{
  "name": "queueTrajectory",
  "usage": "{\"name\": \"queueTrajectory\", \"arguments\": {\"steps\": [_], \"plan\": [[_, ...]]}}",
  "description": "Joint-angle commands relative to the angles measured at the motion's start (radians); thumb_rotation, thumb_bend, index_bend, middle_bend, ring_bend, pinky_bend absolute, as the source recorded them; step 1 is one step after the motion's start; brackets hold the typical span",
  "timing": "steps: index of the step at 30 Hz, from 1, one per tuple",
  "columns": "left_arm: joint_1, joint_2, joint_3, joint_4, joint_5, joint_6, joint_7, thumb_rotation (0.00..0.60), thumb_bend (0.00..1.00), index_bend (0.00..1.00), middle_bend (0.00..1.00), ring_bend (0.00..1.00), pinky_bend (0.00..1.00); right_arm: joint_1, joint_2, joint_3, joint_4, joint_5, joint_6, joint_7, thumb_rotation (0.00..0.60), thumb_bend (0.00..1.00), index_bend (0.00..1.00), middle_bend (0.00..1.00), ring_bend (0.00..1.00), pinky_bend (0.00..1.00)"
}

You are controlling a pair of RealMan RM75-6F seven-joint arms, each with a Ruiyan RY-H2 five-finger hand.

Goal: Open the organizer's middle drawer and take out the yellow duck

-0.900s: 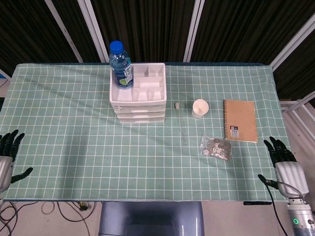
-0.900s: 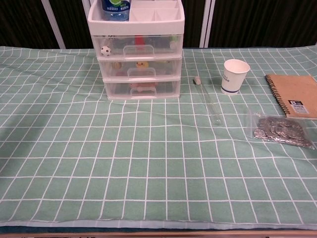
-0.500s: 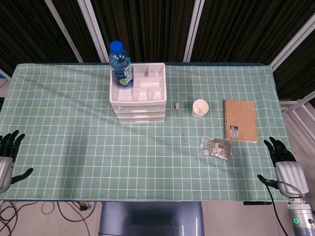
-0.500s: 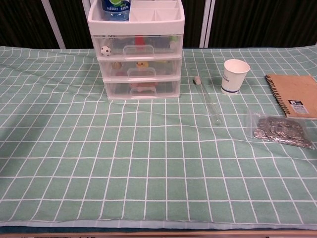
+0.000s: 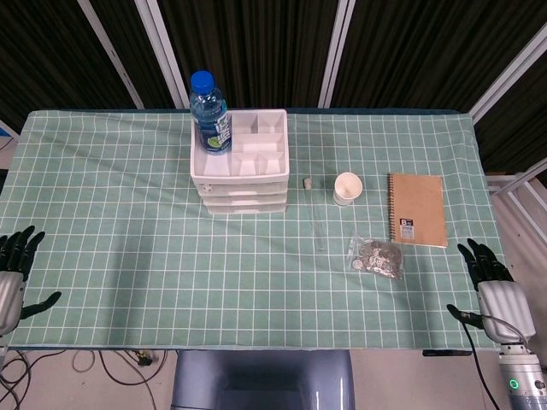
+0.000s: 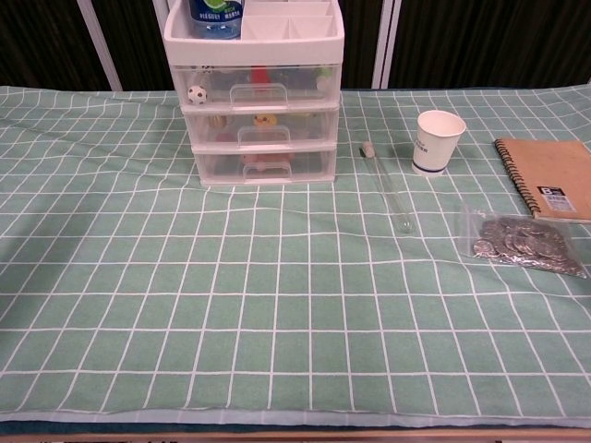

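Nearest, well in front of the organizer [image 6: 254, 92], the left hand [image 5: 12, 275] and right hand [image 5: 494, 289] hover over the checked cloth's [image 6: 277, 305] left and right edges, dark fingers spread, empty. The translucent plastic middle drawer [image 6: 260, 127] is closed; a small yellow shape, probably the yellow duck [image 6: 265, 120], sits inside.

The duck [image 6: 265, 120] is seen in the organizer's [image 6: 256, 101] middle drawer [image 6: 261, 126]; right of it a cup [image 6: 438, 140] is set.
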Motion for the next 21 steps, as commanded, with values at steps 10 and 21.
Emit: {"name": "queueTrajectory", "arguments": {"steps": [10,21], "plan": [[-0.09,-0.058,-0.064,-0.161,-0.036,-0.086,-0.03,0.6,0.41,0.01,0.78,0.83,0.87,0.001,0.007,-0.004,-0.009,0.007,-0.014,0.009,0.6,0.07,0.0,0.0,0.0,0.23],[-0.239,-0.155,-0.144,-0.387,-0.344,-0.361,-0.015,0.6,0.46,0.05,0.95,0.98,1.0,0.004,0.016,-0.003,-0.021,0.023,-0.035,0.029,0.6,0.07,0.0,0.0,0.0,0.23]]}}
